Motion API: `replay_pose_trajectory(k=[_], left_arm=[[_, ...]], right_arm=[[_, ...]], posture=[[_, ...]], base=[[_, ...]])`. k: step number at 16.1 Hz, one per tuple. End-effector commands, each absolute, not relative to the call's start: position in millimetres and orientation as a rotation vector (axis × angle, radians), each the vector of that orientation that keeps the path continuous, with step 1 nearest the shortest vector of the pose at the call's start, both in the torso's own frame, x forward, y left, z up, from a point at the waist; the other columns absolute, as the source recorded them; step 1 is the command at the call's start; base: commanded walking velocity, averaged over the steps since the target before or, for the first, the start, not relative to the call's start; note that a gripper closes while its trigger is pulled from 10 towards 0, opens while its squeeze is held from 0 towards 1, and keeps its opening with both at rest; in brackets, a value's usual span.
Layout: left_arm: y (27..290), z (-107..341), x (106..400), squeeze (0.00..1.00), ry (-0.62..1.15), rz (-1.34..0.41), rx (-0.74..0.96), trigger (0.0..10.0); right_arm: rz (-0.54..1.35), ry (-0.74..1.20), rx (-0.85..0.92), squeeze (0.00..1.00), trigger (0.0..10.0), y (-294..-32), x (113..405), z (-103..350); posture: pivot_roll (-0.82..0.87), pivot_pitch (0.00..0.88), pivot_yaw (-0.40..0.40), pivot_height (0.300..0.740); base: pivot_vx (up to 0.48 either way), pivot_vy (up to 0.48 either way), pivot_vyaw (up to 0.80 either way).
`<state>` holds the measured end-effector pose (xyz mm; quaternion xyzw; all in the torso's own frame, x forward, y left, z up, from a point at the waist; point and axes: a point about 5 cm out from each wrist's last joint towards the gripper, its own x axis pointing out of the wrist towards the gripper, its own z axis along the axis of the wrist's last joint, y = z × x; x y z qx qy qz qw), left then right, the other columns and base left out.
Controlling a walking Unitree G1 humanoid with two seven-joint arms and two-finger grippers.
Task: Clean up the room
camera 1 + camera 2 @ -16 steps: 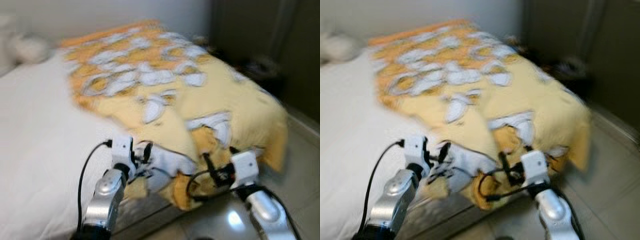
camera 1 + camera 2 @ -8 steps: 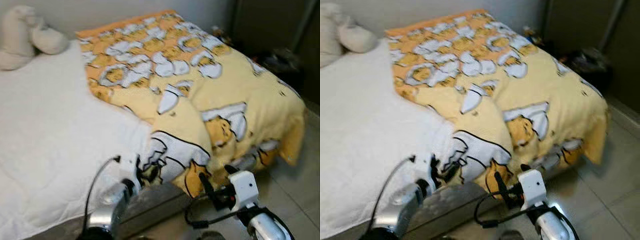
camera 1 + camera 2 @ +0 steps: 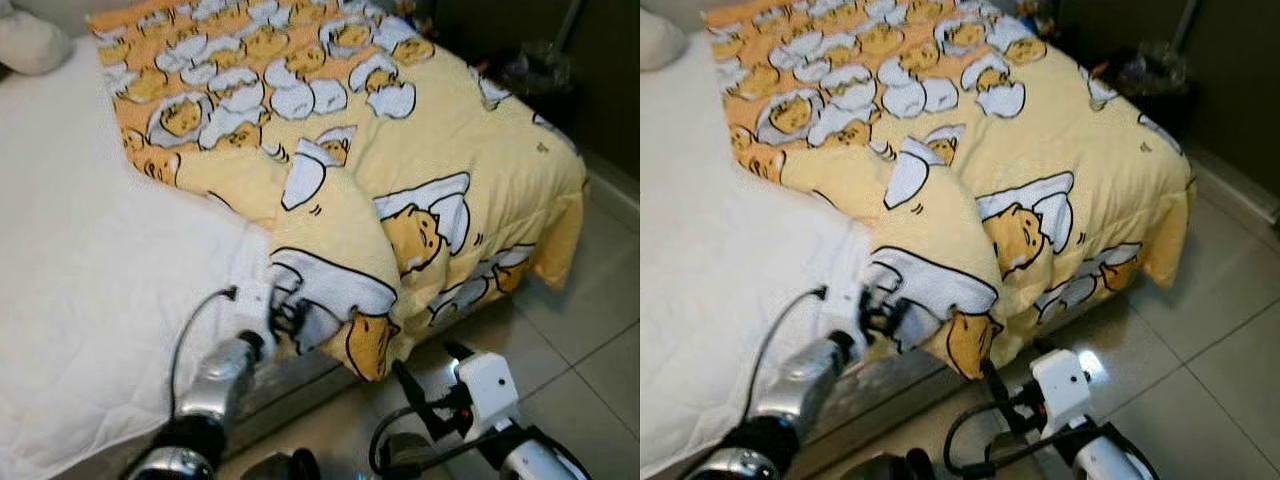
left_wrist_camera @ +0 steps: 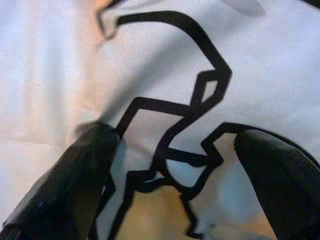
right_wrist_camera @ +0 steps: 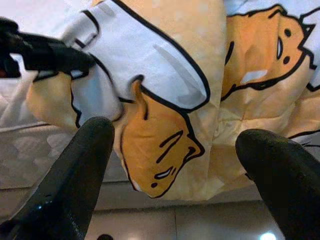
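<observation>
blanket: yellow cartoon-print blanket [image 3: 430,150] covers the far part of the bed, bunched in a fold at the near corner [image 3: 340,290], one edge draping toward the floor.
bed: bare white mattress pad [image 3: 90,290] across the near-left half; blanket not spread over it.
left pincer: left pincer [image 3: 285,315] at the near bed edge, pressed into the folded corner; in the wrist view its fingers [image 4: 75,185] are spread with the printed cloth between them, not clamped.
right pincer: right pincer [image 3: 425,385] low over the tiled floor [image 3: 590,330], just below the hanging corner, fingers spread, holding nothing.
done: looks like little so far; blanket on the bed but rumpled.
left: grip the corner, pull flat, square the edges.
clutter: dark items near the far wall [image 3: 535,70], too dim to identify.
</observation>
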<state>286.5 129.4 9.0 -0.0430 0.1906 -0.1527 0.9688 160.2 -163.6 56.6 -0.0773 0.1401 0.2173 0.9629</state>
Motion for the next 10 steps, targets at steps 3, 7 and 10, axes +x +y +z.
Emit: replay_pose_trajectory(k=[3, 7, 10], left_arm=[[150.1, 4.3, 263.9, 0.0, 0.371, -0.271, -0.098, 10.0], [144.4, 5.7, 214.2, 0.0, 0.39, -0.322, -0.15, 10.0], [138.4, 4.0, 205.7, 0.0, 0.42, -0.333, -0.177, 10.0]], right_arm=[[0.47, 0.302, -0.136, 0.3, 10.0, -156.9, 153.5, 56.7], [0.48, 0.327, -0.12, 0.31, 10.0, -154.0, 148.7, 51.1], [0.489, 0.329, -0.114, 0.31, 10.0, -150.4, 150.4, 50.3]], posture=[[-0.3, 0.224, 0.179, 0.74], [-0.26, 0.21, 0.185, 0.74], [-0.25, 0.215, 0.18, 0.74]], base=[[0.0, 0.0, 0.0], [0.0, 0.0, 0.0], [0.0, 0.0, 0.0]])
